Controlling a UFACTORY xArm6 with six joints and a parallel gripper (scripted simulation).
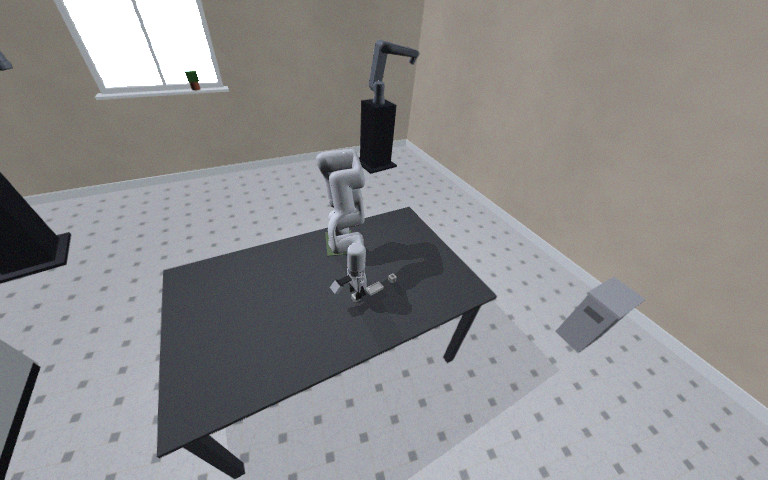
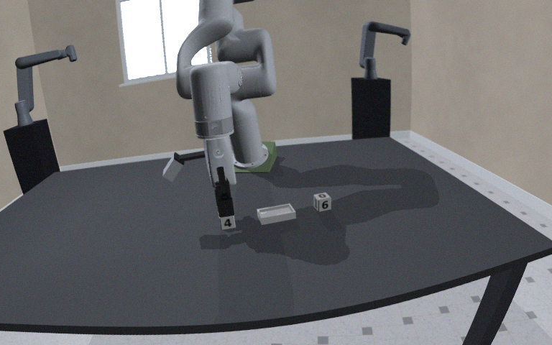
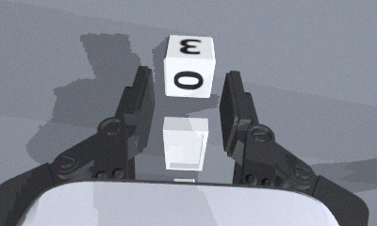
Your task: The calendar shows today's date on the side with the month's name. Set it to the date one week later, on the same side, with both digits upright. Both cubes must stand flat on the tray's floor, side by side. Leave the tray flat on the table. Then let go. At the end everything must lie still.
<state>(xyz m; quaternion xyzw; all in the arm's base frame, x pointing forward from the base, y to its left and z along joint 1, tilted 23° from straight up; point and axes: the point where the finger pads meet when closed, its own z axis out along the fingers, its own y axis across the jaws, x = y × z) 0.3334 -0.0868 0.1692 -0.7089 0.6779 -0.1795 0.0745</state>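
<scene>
- While my black-fingered gripper (image 1: pixel 356 292) (image 2: pixel 226 213) (image 3: pixel 188 87) stands open, a white numbered cube (image 1: pixel 355 297) (image 2: pixel 227 222) (image 3: pixel 188 77) shows gaps either side.
- White rectangular tray (image 1: pixel 374 288) (image 2: pixel 277 217) (image 3: pixel 185 124): between it and another white numbered cube (image 1: pixel 392 277) (image 2: pixel 322 202).

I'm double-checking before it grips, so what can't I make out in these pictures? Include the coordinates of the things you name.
- Month name on the tray (image 1: pixel 375 288) (image 2: pixel 276 216) (image 3: pixel 185 143): not readable in any view.
- Near cube (image 2: pixel 228 222) (image 3: pixel 188 77), exterior view: its upper part is hidden behind the gripper (image 1: pixel 357 292) (image 2: pixel 226 213) (image 3: pixel 188 110).
- Far cube (image 1: pixel 392 277) (image 2: pixel 322 202), top view: digits too small.
- Both cubes' undersides: face down, hidden.
</scene>
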